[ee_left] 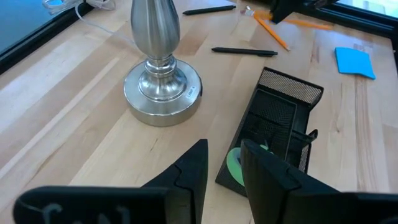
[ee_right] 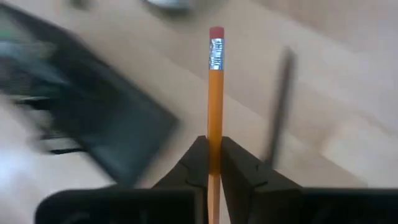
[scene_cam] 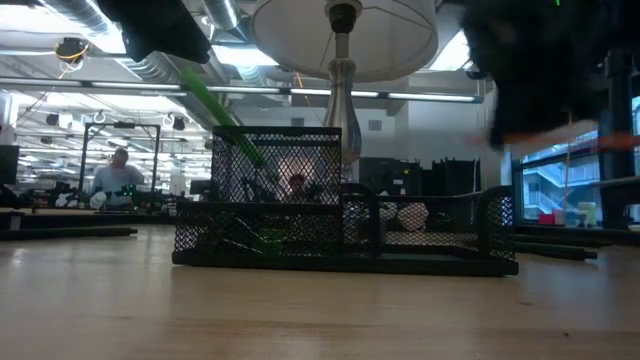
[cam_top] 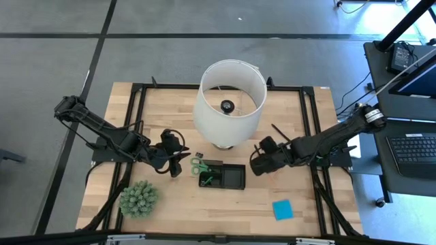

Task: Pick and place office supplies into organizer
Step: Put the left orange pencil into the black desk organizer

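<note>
The black mesh organizer (cam_top: 231, 178) (scene_cam: 345, 235) (ee_left: 277, 118) stands on the table in front of the lamp. Green-handled scissors (cam_top: 198, 165) (ee_left: 235, 165) lean slanting at its left end, and their handle (scene_cam: 215, 105) sticks up out of it. My left gripper (cam_top: 178, 158) (ee_left: 224, 155) is open just left of the scissors; I cannot tell whether it touches them. My right gripper (cam_top: 257, 163) (ee_right: 214, 146) hovers right of the organizer, shut on the orange pencil (ee_right: 215, 93). A blue sticky-note pad (cam_top: 283, 209) (ee_left: 354, 61) lies near the front right. Dark pens (ee_left: 245, 51) (cam_top: 281, 131) lie right of the lamp. My right gripper pinches the orange pencil between its two fingers, along the shaft (ee_right: 214, 140). The pencil runs across the fingers, and its eraser end (ee_right: 216, 34) points out to one side of them. In the low view the pencil (scene_cam: 565, 132) shows as roughly level and lifted clear of the table.
A big white lampshade (cam_top: 229, 102) on a metal base (ee_left: 161, 93) stands just behind the organizer, between the two arms. A spiky green plant ball (cam_top: 139, 199) sits near the front left. Another orange pencil (ee_left: 273, 32) lies right of the lamp. There is bare wood along the near edge.
</note>
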You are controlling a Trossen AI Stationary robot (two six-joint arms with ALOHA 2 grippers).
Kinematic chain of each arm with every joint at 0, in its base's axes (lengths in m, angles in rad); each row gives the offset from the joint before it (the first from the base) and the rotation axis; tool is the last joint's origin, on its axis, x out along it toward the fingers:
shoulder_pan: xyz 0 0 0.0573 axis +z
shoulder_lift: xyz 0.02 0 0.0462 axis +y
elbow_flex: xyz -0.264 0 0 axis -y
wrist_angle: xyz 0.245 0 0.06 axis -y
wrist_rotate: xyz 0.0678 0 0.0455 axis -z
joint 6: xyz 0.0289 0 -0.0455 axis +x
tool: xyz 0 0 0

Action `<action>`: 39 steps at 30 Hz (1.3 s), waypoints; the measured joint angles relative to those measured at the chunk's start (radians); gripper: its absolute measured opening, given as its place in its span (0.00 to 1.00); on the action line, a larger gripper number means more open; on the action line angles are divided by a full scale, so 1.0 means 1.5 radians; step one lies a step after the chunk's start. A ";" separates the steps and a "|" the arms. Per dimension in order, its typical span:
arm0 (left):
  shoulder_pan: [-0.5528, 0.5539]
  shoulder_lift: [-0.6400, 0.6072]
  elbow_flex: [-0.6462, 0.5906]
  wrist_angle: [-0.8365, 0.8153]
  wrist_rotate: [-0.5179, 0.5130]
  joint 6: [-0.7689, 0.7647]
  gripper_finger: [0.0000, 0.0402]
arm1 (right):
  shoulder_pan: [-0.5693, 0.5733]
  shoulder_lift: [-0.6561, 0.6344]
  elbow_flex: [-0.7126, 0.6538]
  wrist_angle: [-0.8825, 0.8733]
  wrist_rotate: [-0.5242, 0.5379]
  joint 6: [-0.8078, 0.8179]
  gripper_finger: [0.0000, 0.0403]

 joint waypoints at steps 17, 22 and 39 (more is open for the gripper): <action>-0.018 -0.003 0.000 -0.002 0.052 0.003 0.22 | 0.022 0.099 0.094 0.493 0.115 -0.569 0.06; -0.028 -0.003 0.000 -0.005 0.051 -0.005 0.22 | 0.021 0.140 0.094 0.521 0.109 -0.570 0.06; -0.027 -0.003 0.000 -0.004 0.049 -0.012 0.22 | -0.002 0.181 0.094 0.655 0.109 -0.630 0.06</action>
